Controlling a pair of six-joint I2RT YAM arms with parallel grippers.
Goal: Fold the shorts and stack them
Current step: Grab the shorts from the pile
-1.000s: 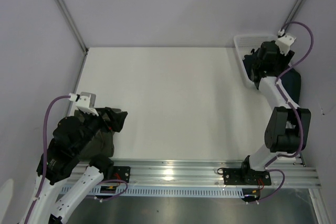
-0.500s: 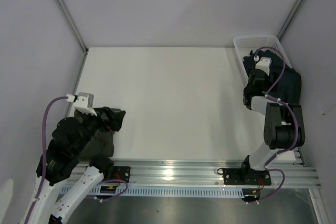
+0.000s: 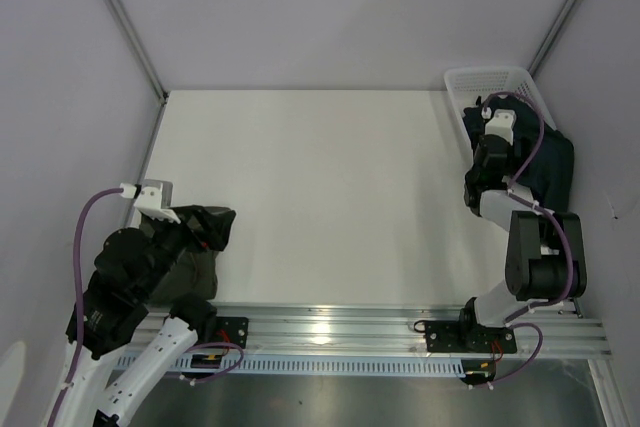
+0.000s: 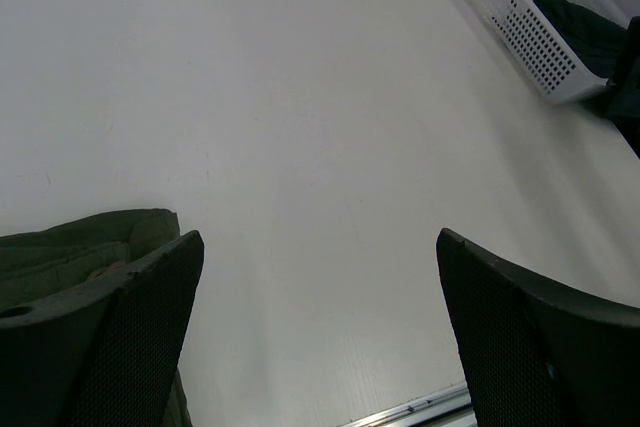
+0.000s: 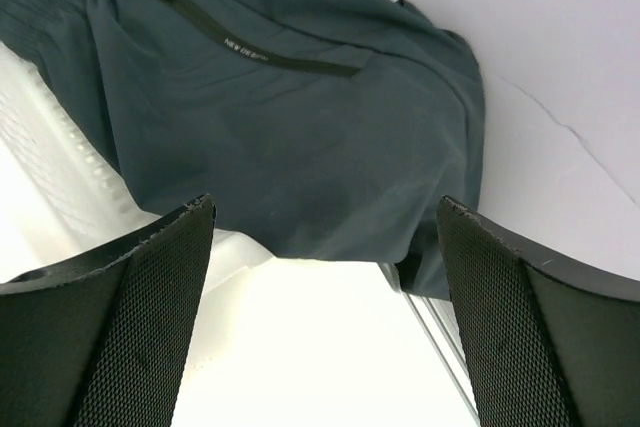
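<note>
Olive-green shorts (image 3: 197, 272) lie bunched at the table's near left corner, partly under my left arm; in the left wrist view the olive shorts (image 4: 85, 247) sit just beside the left finger. My left gripper (image 3: 222, 225) (image 4: 320, 237) is open over bare table with nothing between its fingers. Dark navy-teal shorts (image 3: 552, 162) (image 5: 290, 117) hang out of the white mesh basket (image 3: 478, 80) over the table's right edge. My right gripper (image 3: 497, 154) (image 5: 325, 205) hovers open just in front of them, holding nothing.
The white basket (image 4: 535, 37) stands at the far right corner against the wall. Grey walls close in the table on the left, back and right. An aluminium rail (image 3: 330, 327) runs along the near edge between the arm bases.
My right gripper has moved lower, down to the dark shorts at the basket, and opened wider. The left arm has shifted only slightly.
</note>
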